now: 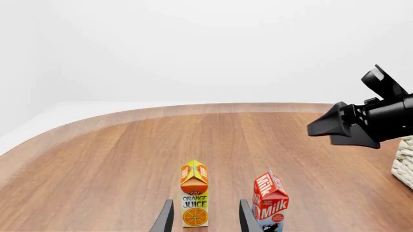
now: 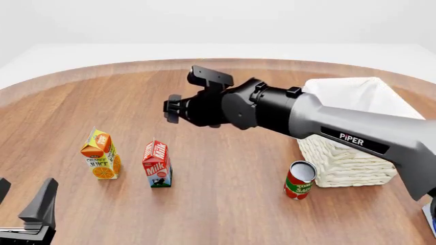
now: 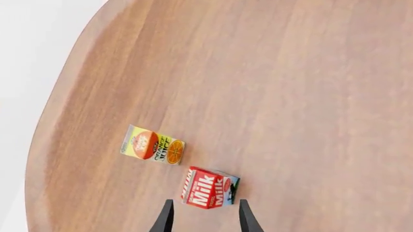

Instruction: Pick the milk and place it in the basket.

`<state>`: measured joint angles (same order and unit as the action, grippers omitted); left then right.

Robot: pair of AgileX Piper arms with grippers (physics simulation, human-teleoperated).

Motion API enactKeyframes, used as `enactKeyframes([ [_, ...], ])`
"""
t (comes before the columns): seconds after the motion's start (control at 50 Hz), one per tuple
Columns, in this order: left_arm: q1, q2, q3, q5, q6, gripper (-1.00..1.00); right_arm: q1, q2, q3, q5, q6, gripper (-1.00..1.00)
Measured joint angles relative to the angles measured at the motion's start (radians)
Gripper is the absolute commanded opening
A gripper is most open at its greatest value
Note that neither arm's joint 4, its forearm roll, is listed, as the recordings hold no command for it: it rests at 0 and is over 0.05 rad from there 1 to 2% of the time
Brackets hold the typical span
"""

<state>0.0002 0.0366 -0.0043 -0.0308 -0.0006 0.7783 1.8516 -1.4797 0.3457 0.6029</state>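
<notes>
The right gripper (image 3: 203, 217) is held spread and empty in the air above the milk (image 2: 157, 164), which stands upright on the table (image 2: 225, 204). The left gripper (image 1: 204, 217) is likewise spread, empty, at the near left. An orange juice carton (image 2: 101, 154) stands just left of the milk. The basket (image 2: 354, 127) is seen well apart at the right, a red can (image 2: 299, 179) at its near corner.

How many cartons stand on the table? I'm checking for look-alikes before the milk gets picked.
2. The orange juice carton stands at front left; the milk stands just right of it, apart. Both upright.
</notes>
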Motion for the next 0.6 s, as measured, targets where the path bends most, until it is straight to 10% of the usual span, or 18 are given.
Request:
enactKeyframes([
  [0.6,0.000,-0.005,0.000,0.004,0.000,1.00,0.011,0.077,-0.047,-0.015,0.035,1.00],
])
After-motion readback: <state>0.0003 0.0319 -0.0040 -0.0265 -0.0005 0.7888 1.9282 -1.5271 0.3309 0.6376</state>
